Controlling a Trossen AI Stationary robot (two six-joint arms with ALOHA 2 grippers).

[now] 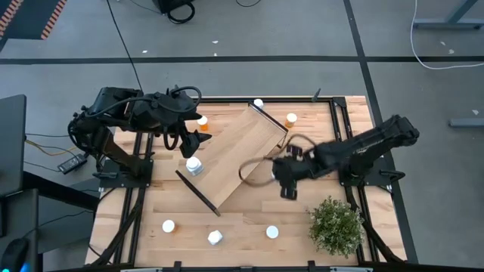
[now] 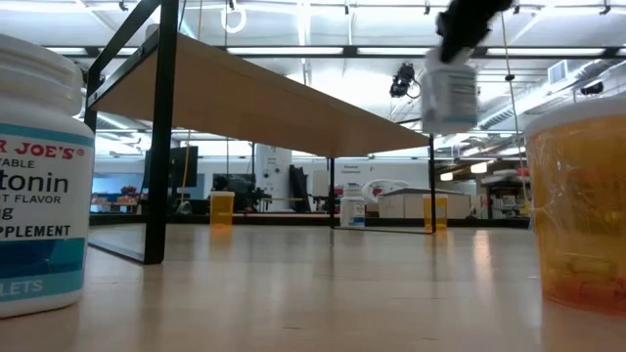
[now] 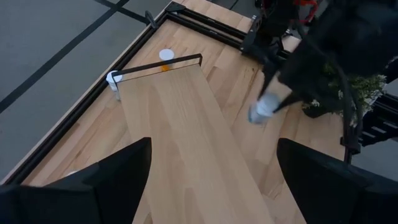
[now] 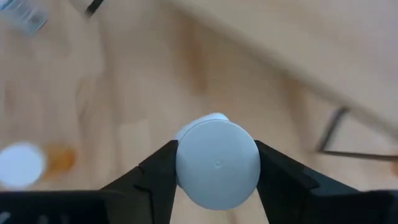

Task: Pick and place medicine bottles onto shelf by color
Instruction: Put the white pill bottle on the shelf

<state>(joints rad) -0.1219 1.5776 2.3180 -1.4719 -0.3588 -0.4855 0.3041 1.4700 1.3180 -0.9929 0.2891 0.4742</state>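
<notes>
The shelf [image 1: 234,155], a long light-wood board, lies slantwise across the table's middle and stands on its thin dark end panels [image 2: 161,137]. My right gripper [image 1: 288,187] hangs just right of it, shut on a white-capped bottle [image 2: 450,93] lifted off the table. My left gripper [image 3: 211,186] waits open above the shelf's left end. Orange bottles [image 1: 202,121] [image 1: 291,119] and a white-capped one [image 1: 259,103] stand near the far edge. A clear bottle [image 1: 194,166] stands beside the shelf's left side. Three white-capped bottles [image 1: 215,238] stand along the near edge. My right gripper pinches the bottle's round white cap [image 4: 186,168] between its two fingers, one on each side of the cap. The fingers come from above, slanting down. The bottle hangs below them, roughly upright, clear of the table and about level with the shelf's top.
A small green plant [image 1: 336,224] stands at the near right corner. A black frame [image 1: 333,113] borders the slatted tabletop. At table height, a labelled white bottle [image 2: 39,176] and an orange bottle [image 2: 577,196] stand close to the low camera.
</notes>
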